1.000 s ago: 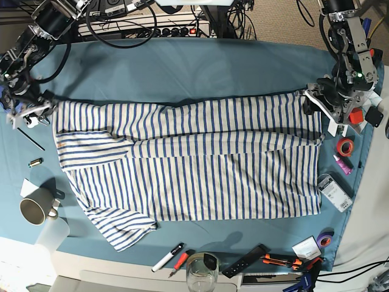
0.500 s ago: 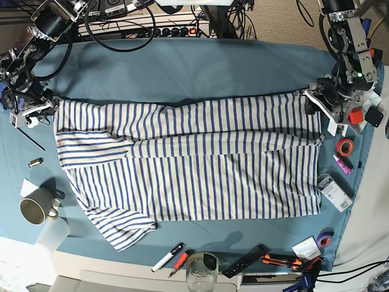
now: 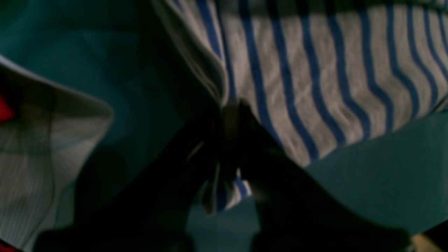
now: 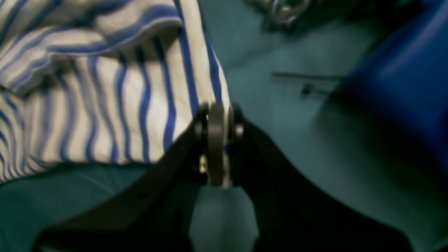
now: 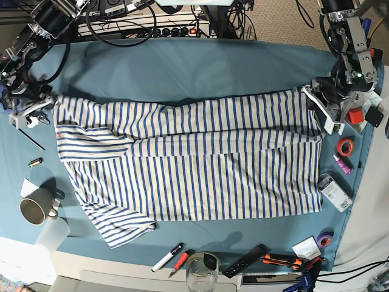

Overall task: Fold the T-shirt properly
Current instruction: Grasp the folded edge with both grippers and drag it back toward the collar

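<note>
The T-shirt (image 5: 194,161) lies partly on the teal cloth (image 5: 182,67) on the bench, its far edge held up by both grippers, its length running from one side of the base view to the other, with a sleeve (image 5: 118,225) sticking out toward the near edge.

The left gripper (image 3: 229,115) is clenched on the shirt's far corner at the right of the base view (image 5: 316,100). In the left wrist view a bit of striped fabric pokes out below the closed jaws, and the hem is held well off the cloth there.

The right gripper (image 4: 217,115) is clenched on the opposite far corner, at the left of the base view (image 5: 48,106). The right wrist view shows its jaws pressed together with the shirt's edge pinched between them, and the fabric bunches into folds just beside the grip.

Around the shirt on the bench sit a mug (image 5: 35,210) near the left front corner, markers (image 5: 170,257) and a glass (image 5: 202,274) along the near edge, and rolls of tape (image 5: 345,146) at the right side. Cables (image 5: 121,27) run along the far edge.
</note>
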